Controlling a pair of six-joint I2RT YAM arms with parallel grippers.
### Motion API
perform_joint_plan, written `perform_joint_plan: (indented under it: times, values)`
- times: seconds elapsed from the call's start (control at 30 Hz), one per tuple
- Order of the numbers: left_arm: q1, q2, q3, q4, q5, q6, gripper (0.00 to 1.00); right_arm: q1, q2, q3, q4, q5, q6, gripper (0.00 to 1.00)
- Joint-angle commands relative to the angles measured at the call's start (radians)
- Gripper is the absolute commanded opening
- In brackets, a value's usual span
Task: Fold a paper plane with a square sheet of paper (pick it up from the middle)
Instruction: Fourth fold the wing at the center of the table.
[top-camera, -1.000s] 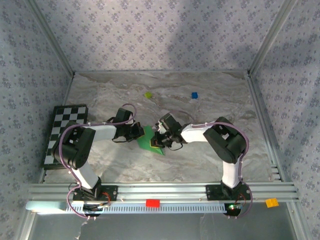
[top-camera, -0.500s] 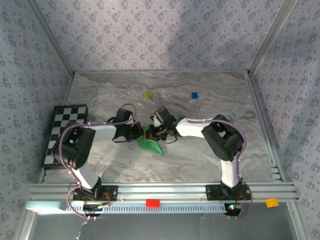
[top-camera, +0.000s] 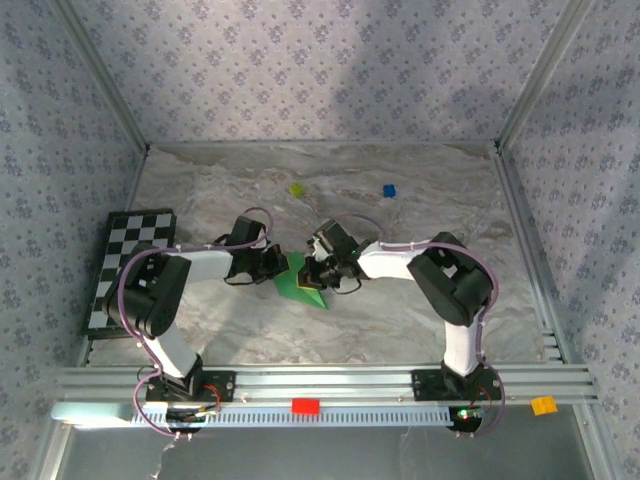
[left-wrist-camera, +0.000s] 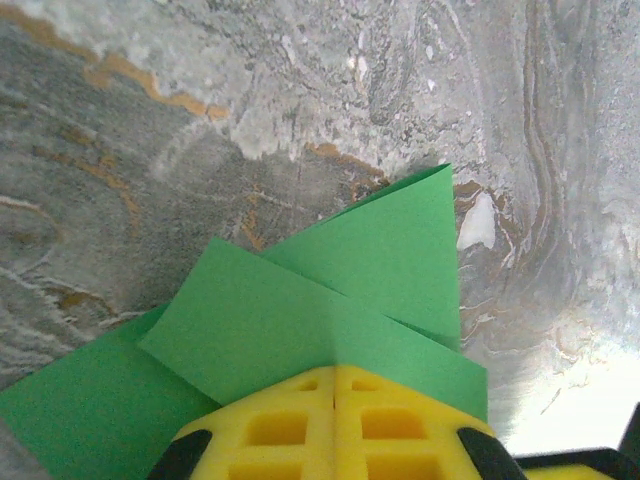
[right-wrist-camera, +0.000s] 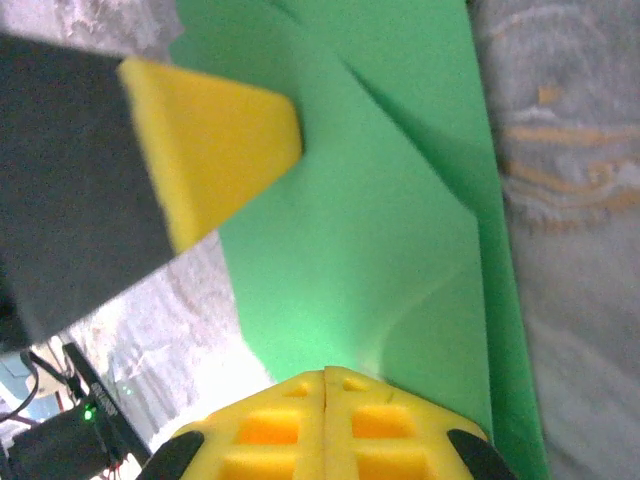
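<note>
Well right of the checkerboard (top-camera: 130, 265), the left fingers (left-wrist-camera: 275, 425), pressed together, bear down on the square sheet of paper (top-camera: 300, 290), which lies partly folded on the surface (top-camera: 400, 200). Farther right, the right fingers (right-wrist-camera: 270, 425), likewise pressed together, rest on its other side. I'd pin one end firmly and sweep the crease slowly.

You have two pincers to account for: the left pincer (top-camera: 278, 266) and the right pincer (top-camera: 316, 273). One square sheet of paper (top-camera: 300, 290), green and folded, lies between them on one bench (top-camera: 430, 215).

Beyond the pincers, count two small blocks: one yellow-green block (top-camera: 296, 189) and one blue block (top-camera: 389, 190).

Outboard of the left pincer is one checkerboard (top-camera: 130, 265).

Behind the pincers, on the rail, count two more: one red block (top-camera: 305, 406) and one orange block (top-camera: 543, 405).
</note>
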Motion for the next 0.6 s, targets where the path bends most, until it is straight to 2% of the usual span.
perform_joint_plan:
  times: [0.0,0.13,0.33,0.57]
  values:
    - [0.01,0.021,-0.022,-0.078,-0.049,0.025,0.0,-0.002,-0.057,-0.076,0.046,-0.049,-0.007,0.06]
    - [0.011,0.02,-0.024,-0.073,-0.046,0.023,0.0,0.009,-0.078,-0.146,0.052,-0.06,-0.015,0.07]
    - [0.011,0.024,-0.024,-0.073,-0.045,0.025,0.0,-0.002,-0.081,-0.236,0.053,-0.011,-0.011,0.06]
    - [0.011,0.023,-0.023,-0.076,-0.044,0.027,0.0,-0.001,-0.175,-0.251,0.062,-0.038,-0.017,0.07]
